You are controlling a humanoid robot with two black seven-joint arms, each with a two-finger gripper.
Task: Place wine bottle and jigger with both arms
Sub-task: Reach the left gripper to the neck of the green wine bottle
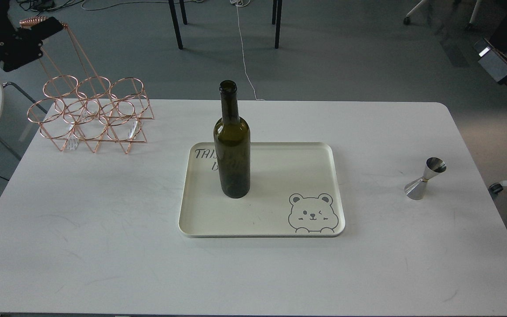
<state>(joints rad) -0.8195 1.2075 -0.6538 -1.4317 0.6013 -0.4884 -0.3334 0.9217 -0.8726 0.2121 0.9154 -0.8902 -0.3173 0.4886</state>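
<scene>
Both end effectors sit far back at the top corners of the head view: the left end effector (38, 26) shows as a dark block above the copper wire rack (90, 114), the right end effector (506, 66) as a dark mass past the bench's far right corner, and I cannot tell for either whether its fingers are spread or closed; neither is touching a task item. On the white bench (104, 246) the wine bottle (232, 149) stands upright on the left half of the cream tray (324, 152), partly covering the lettering there, with the bear drawing at the tray's near right corner bare. That item looks still to be moved, in my judgement. The jigger (425, 178) stands well apart to the right, on the bare bench, tilted in this view with its wider cone down. It seems another remaining piece, and the right arm is nearer. A good approach would come from above, close on the narrow waist, lift straight, then set down on the tray's open right side, away from the bottle.
</scene>
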